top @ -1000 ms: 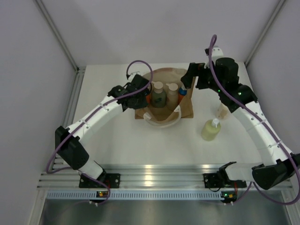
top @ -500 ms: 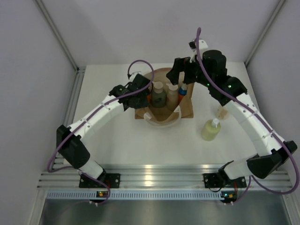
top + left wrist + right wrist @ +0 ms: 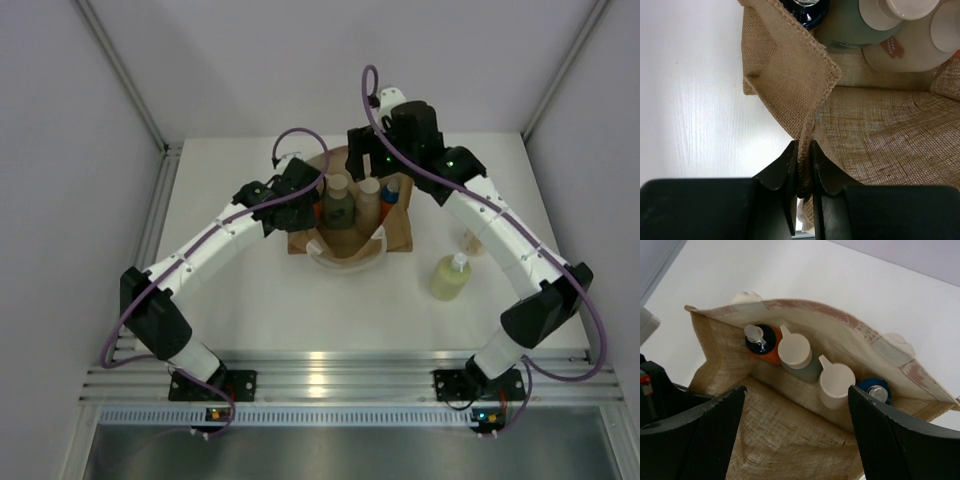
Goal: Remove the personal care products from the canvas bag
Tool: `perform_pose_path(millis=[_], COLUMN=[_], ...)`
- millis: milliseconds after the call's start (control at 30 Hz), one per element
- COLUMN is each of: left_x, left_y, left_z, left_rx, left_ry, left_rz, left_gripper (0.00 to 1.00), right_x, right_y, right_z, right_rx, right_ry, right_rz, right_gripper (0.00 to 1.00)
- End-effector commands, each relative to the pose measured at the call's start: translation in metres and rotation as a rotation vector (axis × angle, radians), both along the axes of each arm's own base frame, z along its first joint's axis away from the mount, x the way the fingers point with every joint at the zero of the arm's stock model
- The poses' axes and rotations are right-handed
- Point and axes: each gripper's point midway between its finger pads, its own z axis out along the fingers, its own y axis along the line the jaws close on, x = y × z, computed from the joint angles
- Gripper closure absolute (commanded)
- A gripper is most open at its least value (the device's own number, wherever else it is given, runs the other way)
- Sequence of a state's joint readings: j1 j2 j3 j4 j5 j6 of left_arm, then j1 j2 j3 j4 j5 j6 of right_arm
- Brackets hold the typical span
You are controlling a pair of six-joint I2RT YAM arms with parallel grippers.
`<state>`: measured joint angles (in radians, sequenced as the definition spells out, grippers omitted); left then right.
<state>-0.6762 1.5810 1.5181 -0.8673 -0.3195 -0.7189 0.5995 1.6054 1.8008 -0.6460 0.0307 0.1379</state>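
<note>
The canvas bag (image 3: 400, 233) stands open at mid-table. My left gripper (image 3: 308, 200) is shut on its left rim, the burlap edge pinched between the jaws (image 3: 805, 160). Inside stand an orange bottle with a dark blue pump (image 3: 762, 342), a dark green bottle (image 3: 796, 352), a pinkish-beige bottle (image 3: 836, 382) and a blue-capped bottle (image 3: 874, 390). My right gripper (image 3: 368, 165) hovers open above the bag's mouth (image 3: 797, 440), with nothing between its fingers. A yellow-green bottle (image 3: 450, 277) and a cream bottle (image 3: 473, 240) stand on the table to the right of the bag.
The bag's white handles (image 3: 345, 260) loop out at its near side. Grey walls enclose the white table (image 3: 230, 320) on three sides. An aluminium rail (image 3: 340, 375) with both arm bases runs along the near edge.
My right arm has swung left from the table's right side to above the bag's mouth, its jaws narrowing a little. The left arm holds the rim as before.
</note>
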Motion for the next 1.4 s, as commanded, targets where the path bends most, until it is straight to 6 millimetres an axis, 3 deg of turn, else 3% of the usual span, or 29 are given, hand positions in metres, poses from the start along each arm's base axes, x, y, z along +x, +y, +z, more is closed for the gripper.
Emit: perform_pose_path(millis=[0,367,567,733,967,1000,1100,1200,1300,1367], left_x=[-0.01,-0.007,0.001,0.005,0.002,0.002,0.002,0.001,0.001,0.001], left_y=[0.01,0.004,-0.001,-0.003,-0.002,-0.001,-0.001,-0.001,0.001,0.001], left_z=[-0.005,-0.008,-0.001,-0.001,-0.003,-0.004,-0.005,-0.007,-0.009,-0.007], left_rx=[0.014,0.002,0.008,0.009,0.018,0.018,0.022,0.025,0.032,0.032], left_ry=[0.038,0.052,0.034,0.031,0.038,0.039,0.042,0.046,0.046,0.041], left_rz=[0.035,0.046,0.016,0.012,0.004,0.005,0.004,0.004,0.008,0.01], left_gripper=[1.0,1.0,1.0,1.0,1.0,1.0,1.0,1.0,1.0,1.0], right_x=[0.001,0.037,0.04,0.047,0.065,0.068,0.071,0.068,0.063,0.055], right_y=[-0.001,-0.024,-0.028,-0.029,-0.026,-0.026,-0.024,-0.023,-0.024,-0.025], right_z=[-0.016,-0.114,-0.154,-0.174,-0.169,-0.168,-0.158,-0.136,-0.104,-0.071], right_rx=[-0.056,-0.257,-0.294,-0.314,-0.304,-0.298,-0.284,-0.239,-0.191,-0.133], right_ry=[0.021,0.178,0.265,0.297,0.263,0.249,0.226,0.181,0.124,0.077], right_rz=[-0.009,0.015,0.055,0.066,0.036,0.032,0.022,0.016,0.004,-0.015], right_gripper=[0.19,0.19,0.22,0.29,0.48,0.53,0.81,1.0,1.0,1.0])
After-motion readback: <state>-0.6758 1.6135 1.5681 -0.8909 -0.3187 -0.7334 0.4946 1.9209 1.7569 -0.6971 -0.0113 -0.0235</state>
